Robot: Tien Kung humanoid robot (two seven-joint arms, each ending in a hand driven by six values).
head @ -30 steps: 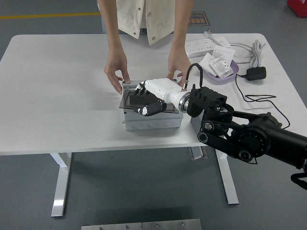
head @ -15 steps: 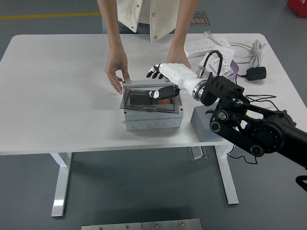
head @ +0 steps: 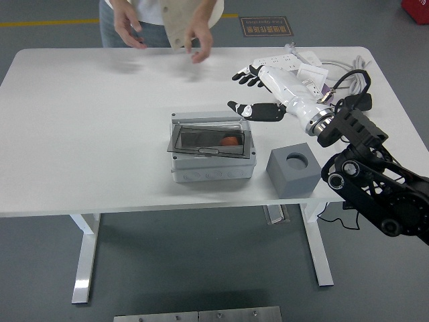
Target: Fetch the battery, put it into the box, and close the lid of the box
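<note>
A grey box stands near the table's front edge, its dark transparent lid lying closed on top, slightly askew. Through the lid an orange-red object, perhaps the battery, shows inside. My right hand hovers above and to the right of the box, white with black fingers spread, holding nothing. The left arm is out of sight. At the far side a person's hands are lifted off the table and pulled back.
A grey cube with a round hole stands right of the box. At the back right lie a white power strip, a purple bowl with packets, a black adapter and cables.
My right hand has lifted off the lid and drawn back up and to the right. The person has let go of the box and pulled both hands away to the far edge.
</note>
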